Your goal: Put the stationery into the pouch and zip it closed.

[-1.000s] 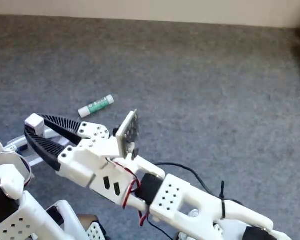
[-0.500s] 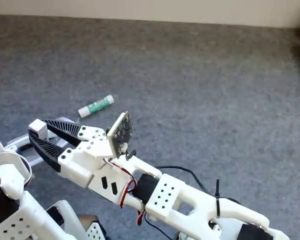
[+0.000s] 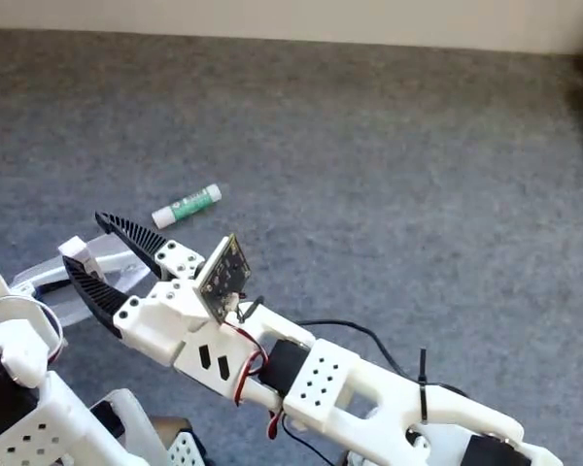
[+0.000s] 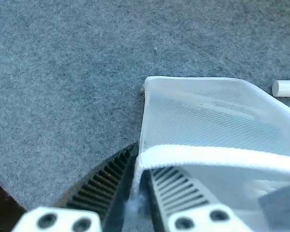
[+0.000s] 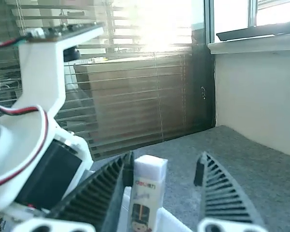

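A white mesh pouch (image 4: pixel 208 121) lies on the grey carpet, and my left gripper (image 4: pixel 140 179) is shut on its near rim. In the high view the pouch (image 3: pixel 44 282) sits at the left edge, partly hidden under the right arm. My right gripper (image 3: pixel 84 243) hangs open over the pouch mouth. A white eraser (image 5: pixel 146 188) stands between its fingers, leaning close to one finger (image 5: pixel 106 186), with the other finger (image 5: pixel 217 193) well apart from it. The same eraser (image 3: pixel 73 249) shows as a small white block above the pouch. A green-and-white glue stick (image 3: pixel 187 206) lies on the carpet just beyond.
The left arm's base (image 3: pixel 15 369) fills the lower left corner and the right arm (image 3: pixel 350 388) crosses the lower middle. The glue stick's cap (image 4: pixel 286 88) lies beside the pouch's far corner. Open carpet (image 3: pixel 408 175) stretches to the right and back.
My right gripper, shut on the eraser a second ago, has opened over the pouch. Its wrist has drawn back slightly. The left arm and glue stick have not moved.
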Controlling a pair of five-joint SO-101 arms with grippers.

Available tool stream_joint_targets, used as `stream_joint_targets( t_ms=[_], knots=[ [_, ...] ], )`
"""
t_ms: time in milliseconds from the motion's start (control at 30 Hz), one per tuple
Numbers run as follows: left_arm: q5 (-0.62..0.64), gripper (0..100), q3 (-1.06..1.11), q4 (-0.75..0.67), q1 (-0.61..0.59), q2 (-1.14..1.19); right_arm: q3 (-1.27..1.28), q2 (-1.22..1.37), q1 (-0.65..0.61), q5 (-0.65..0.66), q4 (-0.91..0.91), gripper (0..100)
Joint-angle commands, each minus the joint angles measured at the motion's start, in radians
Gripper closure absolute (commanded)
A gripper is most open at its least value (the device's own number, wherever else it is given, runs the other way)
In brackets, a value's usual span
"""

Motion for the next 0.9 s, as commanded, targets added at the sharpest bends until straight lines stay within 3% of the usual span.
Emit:
stream_joint_targets(
  t_ms=[0, 267, 533, 667, 867],
  knots=[
    [-0.006, 99, 0.004, -0.006, -0.001, 0.024, -0.016, -0.022, 0.002, 0.017, -0.031, 80.4],
    [-0.006, 99, 0.004, -0.006, -0.001, 0.024, -0.013, -0.179, 0.004, 0.017, -0.002, 83.5],
    [-0.006, 99, 0.004, -0.006, -0.001, 0.024, -0.018, -0.302, -0.002, 0.015, 0.249, 90.7],
    [-0.006, 99, 0.002, -0.006, -0.001, 0.024, -0.016, -0.360, 0.008, 0.015, 0.423, 99.5],
    [-0.006, 99, 0.004, -0.017, 0.001, 0.024, -0.016, -0.328, 0.001, 0.011, 0.535, 99.3]
  ],
)
